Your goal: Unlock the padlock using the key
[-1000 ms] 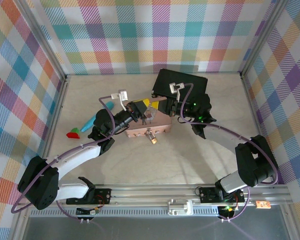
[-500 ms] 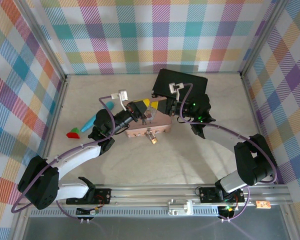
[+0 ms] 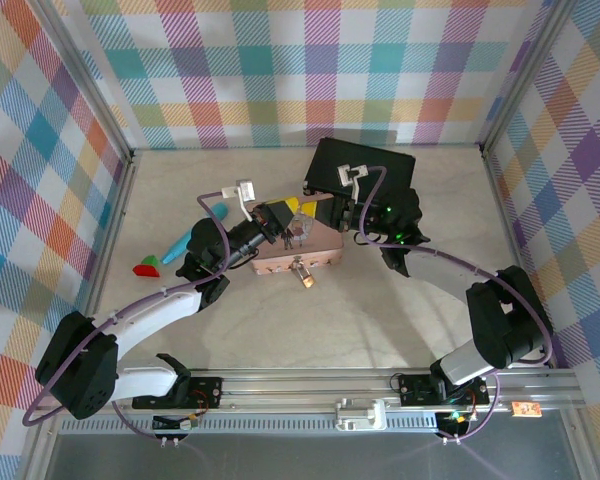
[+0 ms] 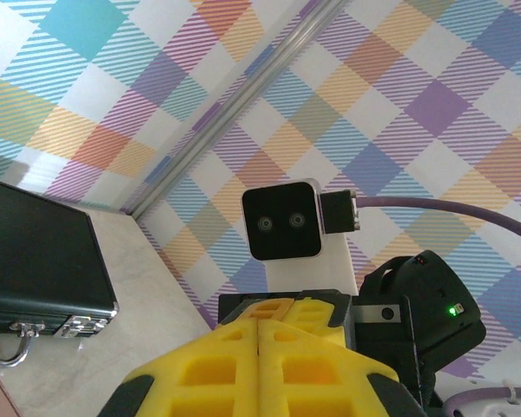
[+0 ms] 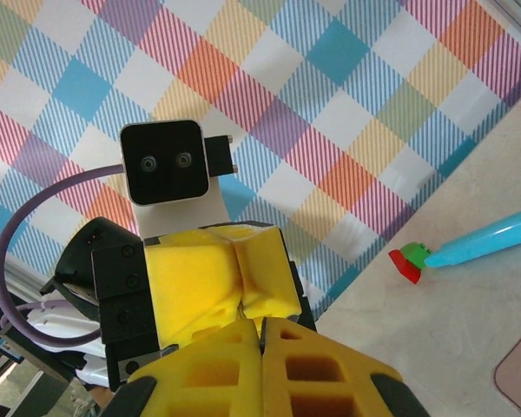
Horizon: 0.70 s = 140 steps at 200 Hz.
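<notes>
The tiny padlock [image 3: 303, 274], a brass-gold body with a silver shackle, lies on the pale table [image 3: 380, 320]. It sits at the near edge of the flat pink metal tin [image 3: 320, 256], nearer the arm bases than both grippers. The left gripper [image 3: 288, 216] and right gripper [image 3: 318, 212] face each other tip to tip above the tin. Each wrist view shows ribbed yellow foam fingers [image 4: 217, 365] pressed together along a thin seam. Whether the small grey key sits between either pair cannot be told. A black hard case [image 3: 370, 165] with metal latches lies behind them, and a long blue pen-like stick [image 3: 194, 236] lies to the left.
</notes>
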{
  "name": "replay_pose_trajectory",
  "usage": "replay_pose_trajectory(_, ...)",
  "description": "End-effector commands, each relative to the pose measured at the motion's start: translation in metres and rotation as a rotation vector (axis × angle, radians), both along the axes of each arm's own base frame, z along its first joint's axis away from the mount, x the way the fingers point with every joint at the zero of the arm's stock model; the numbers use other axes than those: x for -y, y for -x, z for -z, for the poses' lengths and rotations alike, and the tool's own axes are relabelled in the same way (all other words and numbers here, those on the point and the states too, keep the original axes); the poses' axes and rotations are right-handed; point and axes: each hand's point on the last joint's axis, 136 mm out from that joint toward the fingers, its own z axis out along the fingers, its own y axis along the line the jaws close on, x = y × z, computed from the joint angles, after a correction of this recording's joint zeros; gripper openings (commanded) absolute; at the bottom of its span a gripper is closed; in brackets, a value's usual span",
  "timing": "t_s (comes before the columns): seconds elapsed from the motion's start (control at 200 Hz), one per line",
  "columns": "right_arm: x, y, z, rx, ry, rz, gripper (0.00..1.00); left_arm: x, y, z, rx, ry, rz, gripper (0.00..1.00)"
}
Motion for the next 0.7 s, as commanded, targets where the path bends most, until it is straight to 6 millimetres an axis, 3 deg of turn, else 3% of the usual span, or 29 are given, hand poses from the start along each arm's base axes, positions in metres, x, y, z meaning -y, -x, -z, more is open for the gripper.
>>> replay_pose_trajectory(0.0, -0.004, 0.002, -0.011, 0.043, -0.019, -0.020, 0.00, -0.004, 0.009, -0.012, 0.045, 0.025, 0.003, 0.00)
replay_pose_trajectory(0.025, -0.004, 0.002, -0.010, 0.043, -0.017, -0.015, 0.00, -0.005, 0.009, -0.013, 0.046, 0.024, -0.003, 0.03)
replay_pose_trajectory(0.125, -0.003, -0.001, -0.005, 0.044, 0.003, 0.009, 0.00, -0.016, 0.007, -0.013, 0.034, 0.015, -0.059, 0.63)
replay_pose_trajectory(0.21, -0.001, -0.004, 0.005, 0.040, 0.050, 0.041, 0.00, -0.033, 0.005, -0.009, 0.004, -0.013, -0.148, 0.94)
replay_pose_trajectory(0.375, 0.006, -0.009, 0.033, 0.016, 0.178, 0.115, 0.00, -0.055, 0.007, 0.018, -0.100, -0.147, -0.255, 0.95)
replay_pose_trajectory(0.565, 0.022, -0.011, 0.063, 0.001, 0.316, 0.211, 0.00, -0.057, 0.019, 0.091, -0.331, -0.225, -0.226, 0.86)
replay_pose_trajectory(0.695, 0.040, -0.014, 0.084, -0.046, 0.388, 0.285, 0.00, -0.048, 0.038, 0.134, -0.431, -0.281, -0.209, 0.83)
